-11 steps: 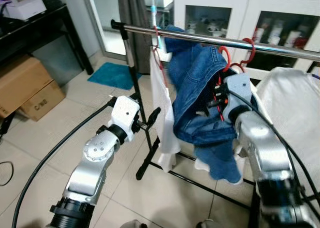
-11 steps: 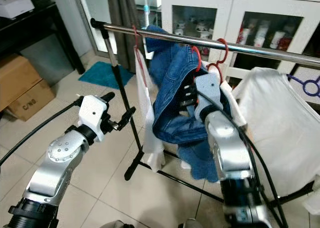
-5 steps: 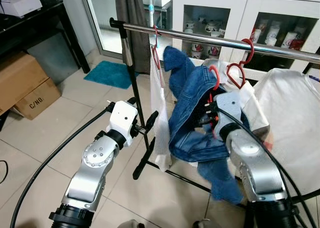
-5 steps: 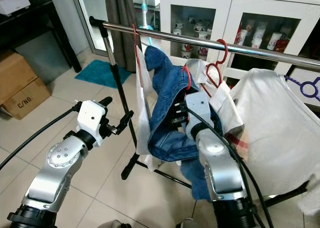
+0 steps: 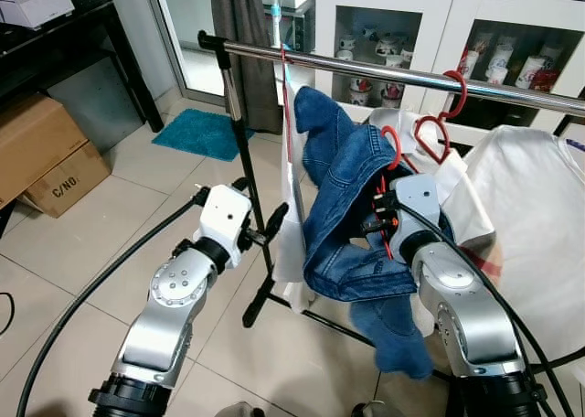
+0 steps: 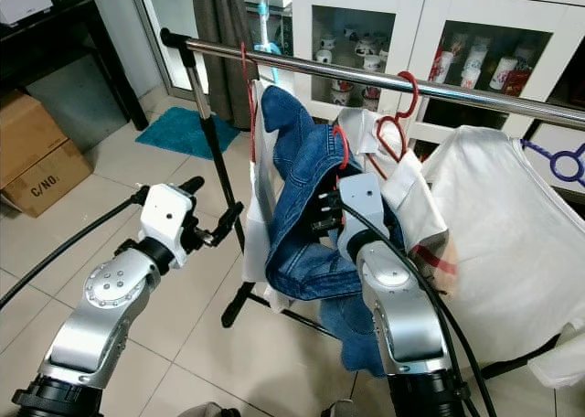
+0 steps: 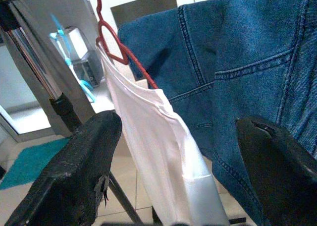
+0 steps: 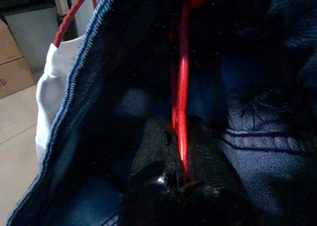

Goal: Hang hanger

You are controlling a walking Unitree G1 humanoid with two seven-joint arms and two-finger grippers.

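A blue denim jacket (image 5: 352, 207) hangs on a red hanger (image 5: 392, 143) whose hook sits below the chrome rail (image 5: 366, 69), not touching it. My right gripper (image 5: 377, 214) is buried in the jacket's folds. In the right wrist view its fingertips (image 8: 156, 141) are shut on the hanger's red wire (image 8: 181, 92). My left gripper (image 5: 267, 227) is open to the left of the jacket, level with a white garment (image 7: 158, 141) that hangs from the rail on another red hanger (image 7: 111, 45). A third red hanger (image 5: 450, 101) hooks the rail on the right.
The rack's black upright (image 5: 239, 152) and floor legs stand just ahead of my left arm. A white cloth (image 5: 530, 197) drapes at the right. Cardboard boxes (image 5: 46, 156), a teal mat (image 5: 203, 133) and a glass-door cabinet (image 5: 384, 28) surround the rack.
My right gripper has come down with the jacket, so the hanger's hook is lower under the rail. The white garment has swung edge-on. The left arm has barely moved.
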